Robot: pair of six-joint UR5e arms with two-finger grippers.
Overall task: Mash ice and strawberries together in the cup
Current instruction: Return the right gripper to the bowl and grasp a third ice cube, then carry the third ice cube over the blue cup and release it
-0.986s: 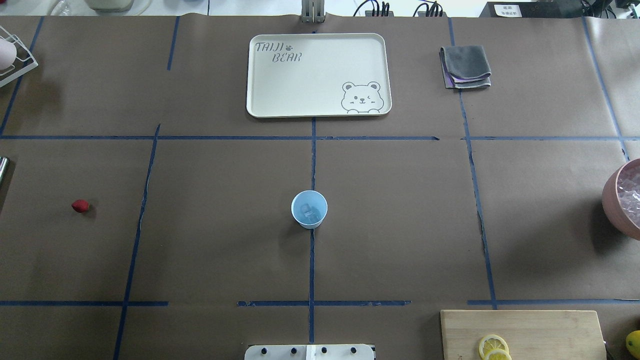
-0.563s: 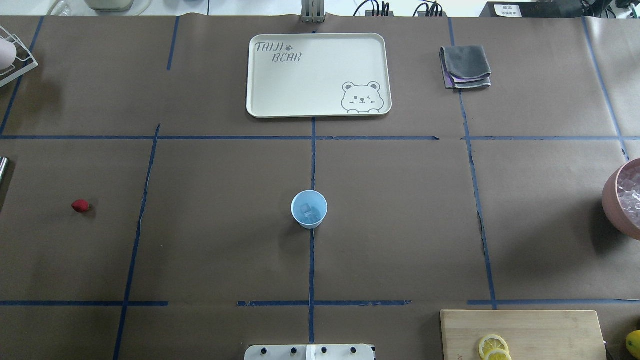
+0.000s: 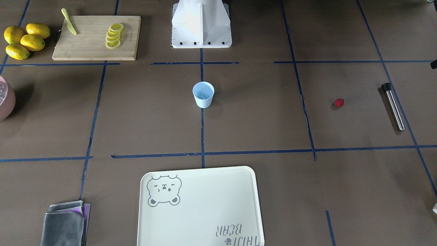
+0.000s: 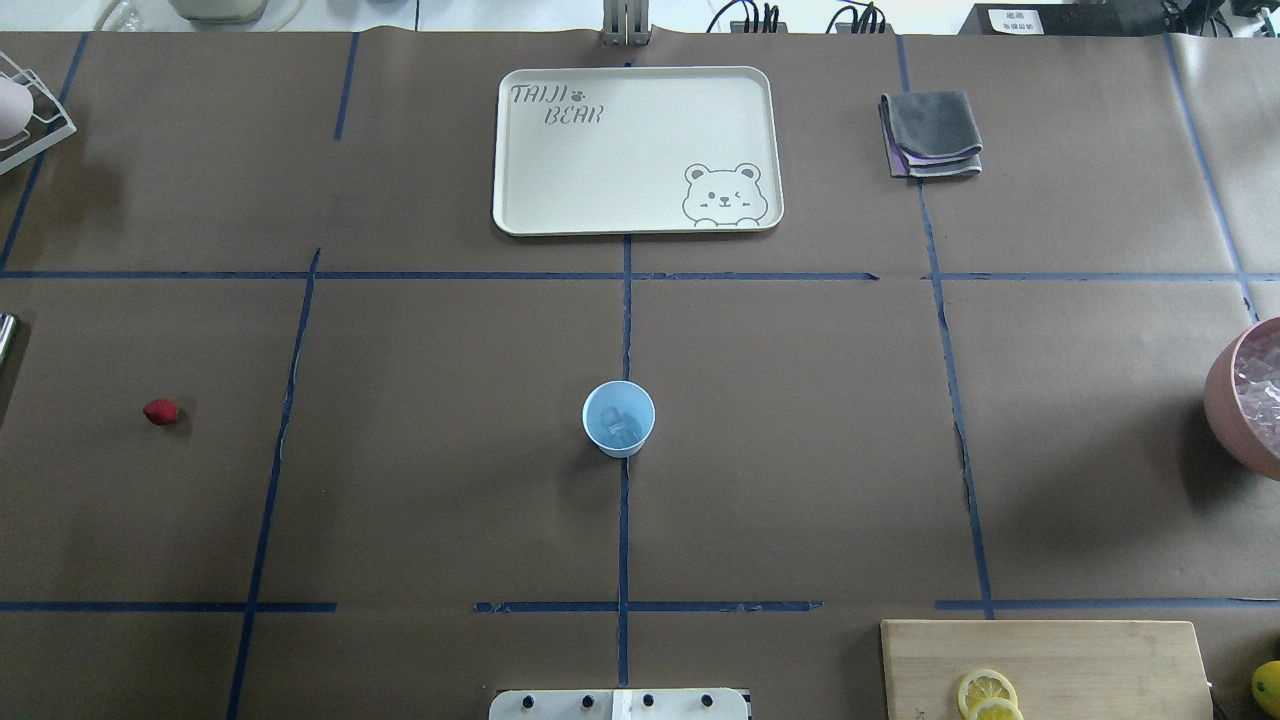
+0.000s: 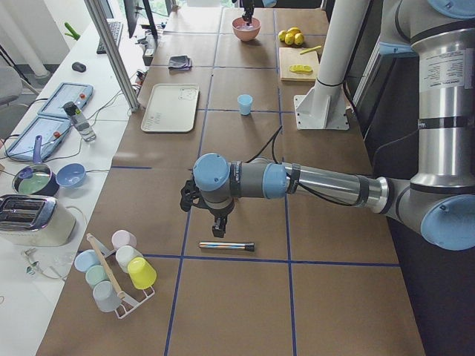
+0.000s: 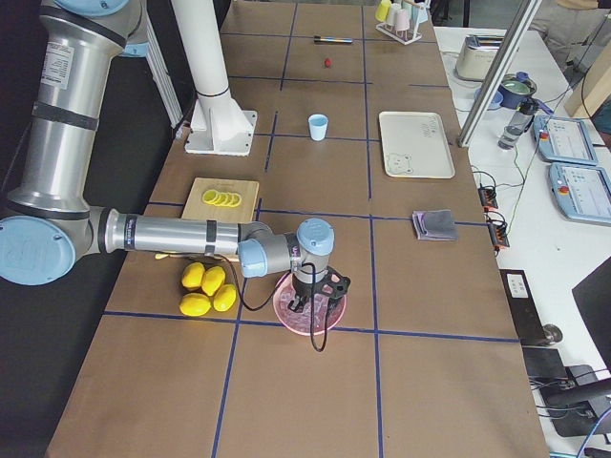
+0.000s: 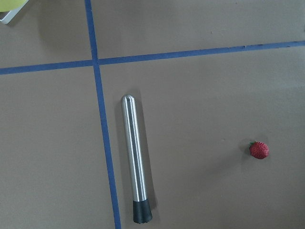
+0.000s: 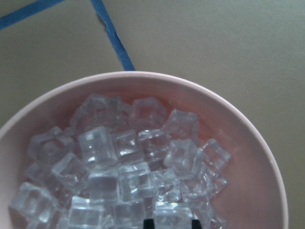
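Cup [image 4: 619, 418] upright at centre of bench [image 4: 800, 450], ice [image 4: 622, 428] inside. Strawberry [image 4: 160, 411] well apart on brown paper with blue tape grid. Left jaws above steel muddler [image 7: 136, 160], right jaws over pink bowl [image 6: 286, 310] of cubes; left pair is wide open, can't tell how far apart the right pair is. White desk [image 5: 89, 152] alongside.

ice [image 4: 622, 427] in cup [image 4: 621, 450] indistinct, pink bowl [image 4: 1223, 405] cut by edge

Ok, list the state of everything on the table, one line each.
cup: upright, holds ice
ice: unmashed, in the cup
strawberry: whole, lying outside the cup
muddler: lying flat, ungripped
pink bowl: upright, full of ice cubes
cloth: folded
left gripper: above muddler, jaws open
right gripper: over pink bowl, jaws unclear
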